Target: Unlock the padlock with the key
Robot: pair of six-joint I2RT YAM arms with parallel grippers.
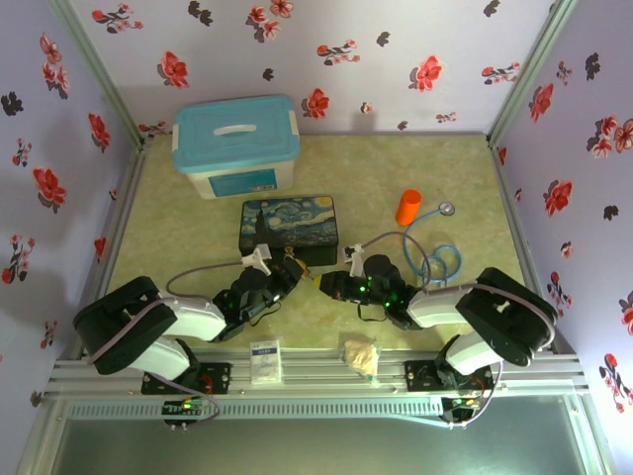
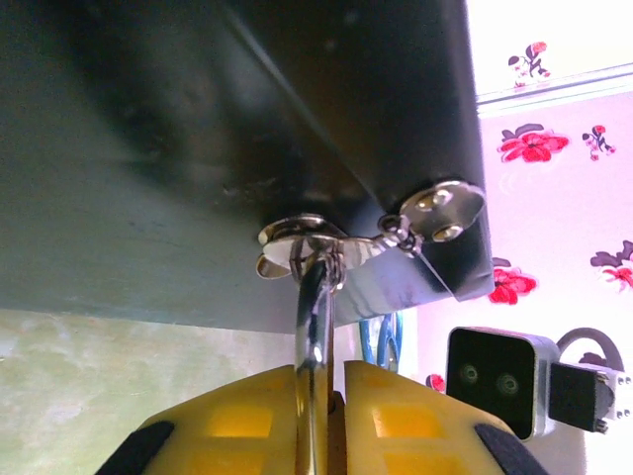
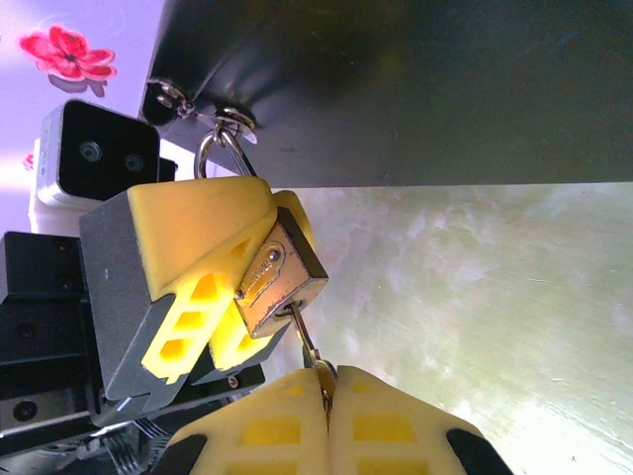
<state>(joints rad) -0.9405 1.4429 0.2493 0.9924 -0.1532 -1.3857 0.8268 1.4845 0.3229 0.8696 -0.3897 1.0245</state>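
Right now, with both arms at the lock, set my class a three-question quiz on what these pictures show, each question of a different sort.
1. True or false: the left gripper is clamped on the padlock.
2. Which one holds the key? A) left gripper B) right gripper
3. Fill in: the padlock's shackle passes through a hasp on the dark ____.

Key: 1 true; 2 B; 3 box.
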